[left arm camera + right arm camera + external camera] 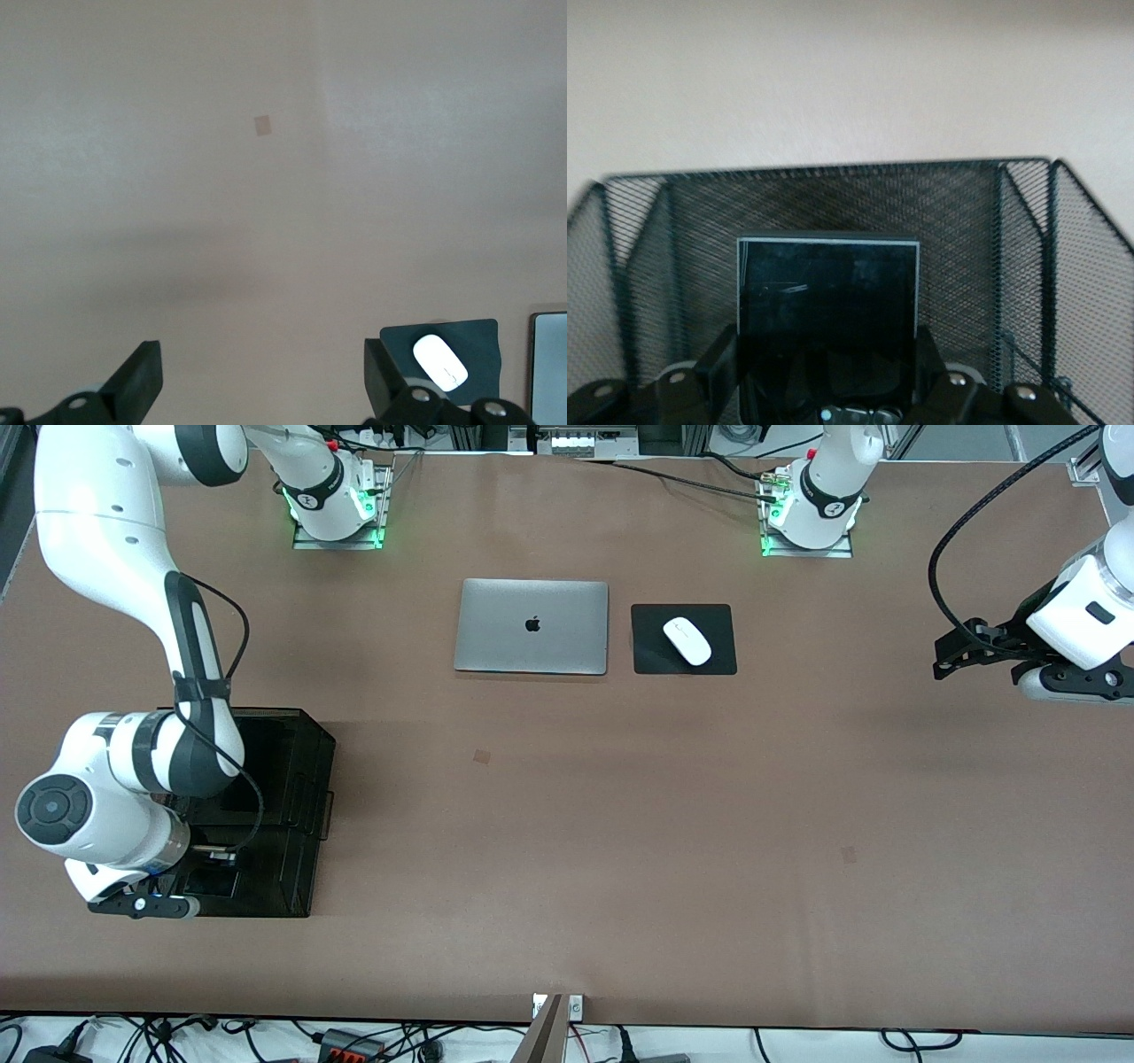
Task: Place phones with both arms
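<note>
The right gripper (828,390) holds a black phone (828,305) between its fingers inside a mesh basket (1028,257) at the right arm's end of the table (567,824), where it may snag the wire wall, while the left gripper (257,390) waits wide open.

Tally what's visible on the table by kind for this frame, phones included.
Phones: 1, black phone between the right gripper jaws, in the mesh basket
Laptops: 1
Mice: 1
Mouse pads: 1
Baskets: 1
Total: 5
</note>
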Tool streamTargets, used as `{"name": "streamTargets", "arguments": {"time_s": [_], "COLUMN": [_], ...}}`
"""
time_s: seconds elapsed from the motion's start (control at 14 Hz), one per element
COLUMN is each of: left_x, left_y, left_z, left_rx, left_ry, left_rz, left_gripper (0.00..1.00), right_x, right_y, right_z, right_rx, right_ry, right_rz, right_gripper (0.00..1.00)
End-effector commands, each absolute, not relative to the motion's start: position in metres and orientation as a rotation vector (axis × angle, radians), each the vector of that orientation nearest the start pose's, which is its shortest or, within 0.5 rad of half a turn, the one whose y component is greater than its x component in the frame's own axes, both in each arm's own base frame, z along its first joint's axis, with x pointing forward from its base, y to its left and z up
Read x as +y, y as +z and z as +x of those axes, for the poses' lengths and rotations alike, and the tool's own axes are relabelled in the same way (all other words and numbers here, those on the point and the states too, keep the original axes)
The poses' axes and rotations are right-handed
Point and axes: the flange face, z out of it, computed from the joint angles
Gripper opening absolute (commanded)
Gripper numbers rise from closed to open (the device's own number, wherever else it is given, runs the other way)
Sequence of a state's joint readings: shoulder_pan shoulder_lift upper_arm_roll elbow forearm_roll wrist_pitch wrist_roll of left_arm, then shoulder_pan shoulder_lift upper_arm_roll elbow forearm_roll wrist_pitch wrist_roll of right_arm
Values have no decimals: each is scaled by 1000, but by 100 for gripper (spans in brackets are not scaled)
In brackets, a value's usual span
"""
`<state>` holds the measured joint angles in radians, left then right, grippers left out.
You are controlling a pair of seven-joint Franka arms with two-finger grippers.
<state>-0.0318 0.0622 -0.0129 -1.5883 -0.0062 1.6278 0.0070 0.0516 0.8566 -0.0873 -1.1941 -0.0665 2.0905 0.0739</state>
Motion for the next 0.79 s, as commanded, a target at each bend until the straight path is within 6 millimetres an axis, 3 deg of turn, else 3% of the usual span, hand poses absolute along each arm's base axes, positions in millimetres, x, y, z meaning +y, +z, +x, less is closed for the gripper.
{"name": "streamTargets", "arguments": {"time_s": [0.0, 0.14, 0.29, 0.43, 0.72], "left_x": [-27, -25, -25, -18, -12], "left_y": [587, 584, 581, 579, 557], "left_z": [580, 582, 583, 584, 596], "left_rx": [75, 71, 72, 44, 37], "left_ry": [31, 36, 47, 47, 67], "left_rz": [-3132, -3130, -3121, -3109, -3087], "left_gripper": [100, 100, 100, 100, 100], "right_x": [-22, -26, -28, -23, -10], "right_y": [266, 259, 256, 275, 393], "right_z": [757, 754, 752, 755, 757], "right_rx": [1, -30, -26, -41, -50], "right_ry": [-50, -22, -14, -54, -289], "right_rz": [-3244, -3243, -3240, -3239, -3207], "right_gripper": [29, 39, 100, 100, 100]}}
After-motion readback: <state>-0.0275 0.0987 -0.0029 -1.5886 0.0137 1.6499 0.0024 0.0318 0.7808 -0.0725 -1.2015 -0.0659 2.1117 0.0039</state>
